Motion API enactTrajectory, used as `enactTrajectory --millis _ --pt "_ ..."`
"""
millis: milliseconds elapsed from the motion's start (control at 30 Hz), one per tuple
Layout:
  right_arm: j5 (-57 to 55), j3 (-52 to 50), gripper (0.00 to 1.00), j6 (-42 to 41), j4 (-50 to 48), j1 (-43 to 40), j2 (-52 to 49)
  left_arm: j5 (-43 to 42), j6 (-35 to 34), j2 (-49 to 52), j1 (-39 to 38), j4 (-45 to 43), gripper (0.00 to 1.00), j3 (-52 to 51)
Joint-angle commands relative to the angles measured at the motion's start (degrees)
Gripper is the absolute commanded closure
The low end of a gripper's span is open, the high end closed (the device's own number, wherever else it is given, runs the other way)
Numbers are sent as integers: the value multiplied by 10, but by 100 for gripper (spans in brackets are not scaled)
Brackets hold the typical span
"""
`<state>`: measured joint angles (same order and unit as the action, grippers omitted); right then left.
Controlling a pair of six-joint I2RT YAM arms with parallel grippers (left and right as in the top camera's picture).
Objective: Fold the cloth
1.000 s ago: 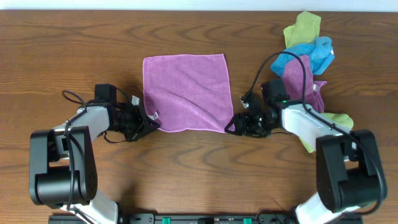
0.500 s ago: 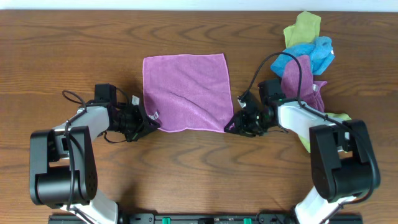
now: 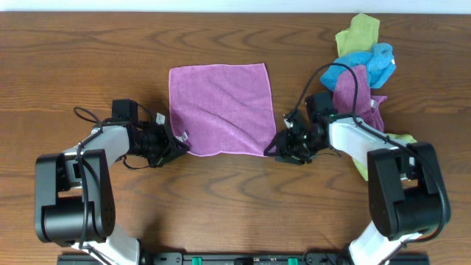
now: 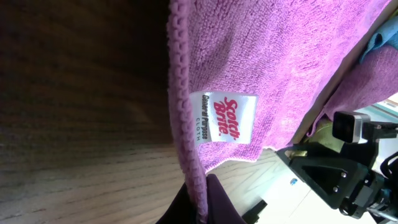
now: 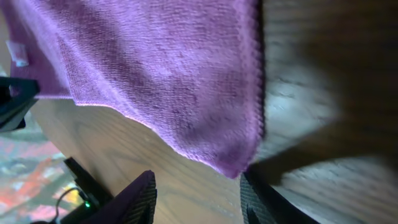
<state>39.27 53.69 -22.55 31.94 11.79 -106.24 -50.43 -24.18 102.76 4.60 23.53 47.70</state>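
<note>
While the purple cloth lies flat and unfolded on the bench, the left end effector pinches one near corner; the right end effector straddles the other, jaws apart. No fold is made yet.

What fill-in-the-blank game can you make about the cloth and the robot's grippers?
1. The tag on the flat cloth reads Scotch-___.
2. The right gripper is ___, with a corner of the cloth between its fingers.
3. The left gripper is ___ on the cloth's edge.
4. The pile of other cloths lies on the robot's ___ side.

Missing words: Brite, open, shut, right.
</note>
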Motion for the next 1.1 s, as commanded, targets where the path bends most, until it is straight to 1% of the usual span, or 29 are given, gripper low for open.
enactTrajectory --millis 0,200,400,700,833,933,1067 --pt "-146 -20 58 -36 14 -12 -32 -2 11 6 0 1 94 13" --pt "-212 27 58 -35 61 -12 -32 0 15 6 0 2 94 13" --pt "-213 33 57 -36 54 -10 -32 0 15 6 0 2 94 13" --pt "-202 33 60 -37 34 29 -32 0 15 6 0 2 94 13" --pt "-202 33 60 -38 33 33 -32 0 15 6 0 2 94 13" --pt "-197 33 64 -41 34 34 -32 0 15 6 0 2 94 13" --pt "-196 33 67 -44 33 40 -32 0 15 6 0 2 94 13"
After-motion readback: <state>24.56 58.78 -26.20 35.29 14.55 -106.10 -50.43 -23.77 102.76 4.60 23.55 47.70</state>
